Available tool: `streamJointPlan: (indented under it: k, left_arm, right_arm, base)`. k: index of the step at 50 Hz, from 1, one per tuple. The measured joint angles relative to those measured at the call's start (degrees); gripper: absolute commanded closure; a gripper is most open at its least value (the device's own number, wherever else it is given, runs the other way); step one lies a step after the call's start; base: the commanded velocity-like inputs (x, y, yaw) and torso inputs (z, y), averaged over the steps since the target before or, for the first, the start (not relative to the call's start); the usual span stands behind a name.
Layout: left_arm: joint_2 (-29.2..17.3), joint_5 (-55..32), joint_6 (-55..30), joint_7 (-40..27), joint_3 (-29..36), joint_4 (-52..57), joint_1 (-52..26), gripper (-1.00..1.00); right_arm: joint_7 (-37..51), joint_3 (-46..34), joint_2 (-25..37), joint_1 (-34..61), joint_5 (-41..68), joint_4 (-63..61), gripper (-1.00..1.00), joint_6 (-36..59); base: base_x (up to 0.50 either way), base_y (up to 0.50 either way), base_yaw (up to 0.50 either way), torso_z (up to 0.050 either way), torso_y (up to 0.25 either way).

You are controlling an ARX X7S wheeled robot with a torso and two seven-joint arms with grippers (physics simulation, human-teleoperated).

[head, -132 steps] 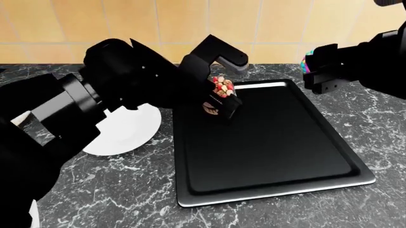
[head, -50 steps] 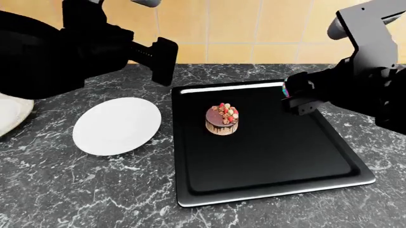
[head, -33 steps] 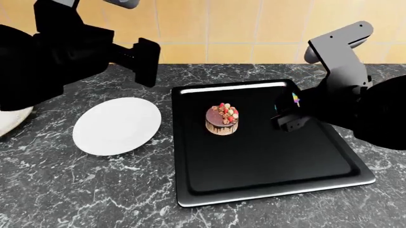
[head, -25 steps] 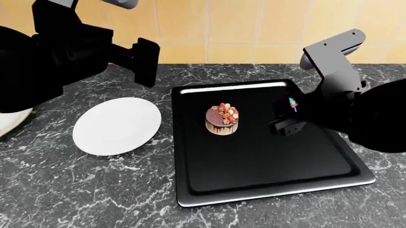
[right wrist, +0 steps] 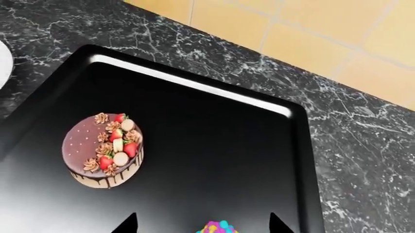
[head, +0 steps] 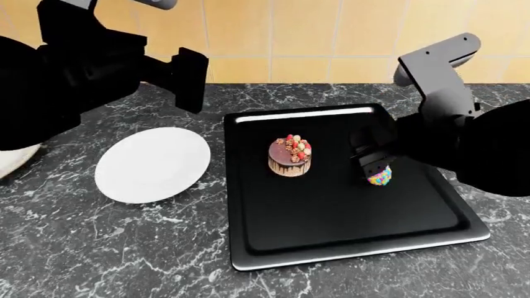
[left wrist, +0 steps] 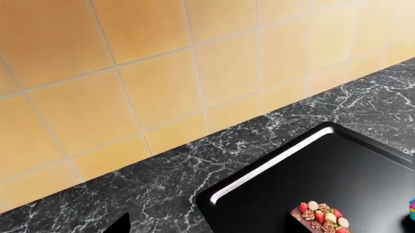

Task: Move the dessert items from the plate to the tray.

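Note:
The chocolate cake (head: pixel 291 157) stands upright on the black tray (head: pixel 331 211), left of the tray's middle. The egg-shaped sweet (head: pixel 379 176) lies on the tray to the cake's right. My right gripper (head: pixel 371 156) hangs just above the sweet, open, touching nothing. In the right wrist view the sweet (right wrist: pixel 217 227) shows between the spread fingertips of the right gripper (right wrist: pixel 202 224), with the cake (right wrist: pixel 104 150) and tray (right wrist: pixel 214 145) beyond. My left gripper (head: pixel 190 77) is open and empty, raised behind the white plate (head: pixel 153 164), which is bare. The left wrist view shows my left gripper (left wrist: pixel 207 228), the cake (left wrist: pixel 322 216) and the tray (left wrist: pixel 337 174).
The dark marble counter (head: pixel 124 248) carries the plate and tray. A yellow tiled wall (head: pixel 273 37) runs along the back. A white object (head: pixel 15 158) shows at the left edge under my left arm.
My left gripper let go of the cake on the tray and rose back to the left. My right gripper came down over the tray and released the sweet, which now lies on it.

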Motion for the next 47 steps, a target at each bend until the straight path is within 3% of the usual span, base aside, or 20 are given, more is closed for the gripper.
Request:
streamJointPlan:
  k: [15, 47]
  left_arm:
    - [-2.88, -2.01, 0.1, -1.95, -1.47, 3.55, -0.51, -1.0]
    - [-14.69, -14.36, -2.11, -12.76, -6.59, 16.82, -6.82, -1.0]
  right_arm:
    - [4.12, 5.18, 3.31, 6.56, 5.69, -3.11, -1.0, -1.21]
    - [9.03, 13.65, 13.14, 12.34, 10.1, -14.39, -1.0, -4.67]
  base:
    - [0.0, 0.0, 0.0, 0.0, 0.0]
    - [0.0, 0.0, 0.0, 0.0, 0.0]
